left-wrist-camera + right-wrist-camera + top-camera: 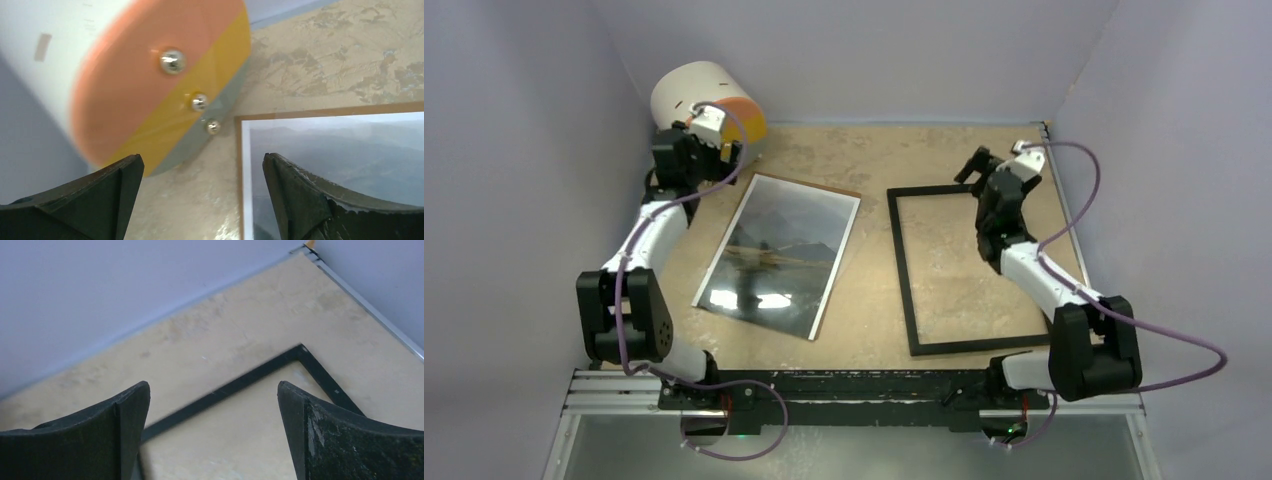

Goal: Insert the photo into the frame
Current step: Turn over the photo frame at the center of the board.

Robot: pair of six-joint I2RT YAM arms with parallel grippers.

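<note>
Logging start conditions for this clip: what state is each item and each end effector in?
Photo: face up, not yet framed.
Backing: flat under photo.
Frame: flat on table, empty.
Drum: on its side, far-left corner.
Left end effector: open, empty, near photo's far corner.
Right end effector: open, empty, over frame's far edge.

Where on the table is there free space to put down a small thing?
Free: the strip between the photo and the frame, and the far band of table along the back wall, right of the white cylinder. Crowded: the far left corner, where cylinder, left gripper and photo corner sit close.
</note>
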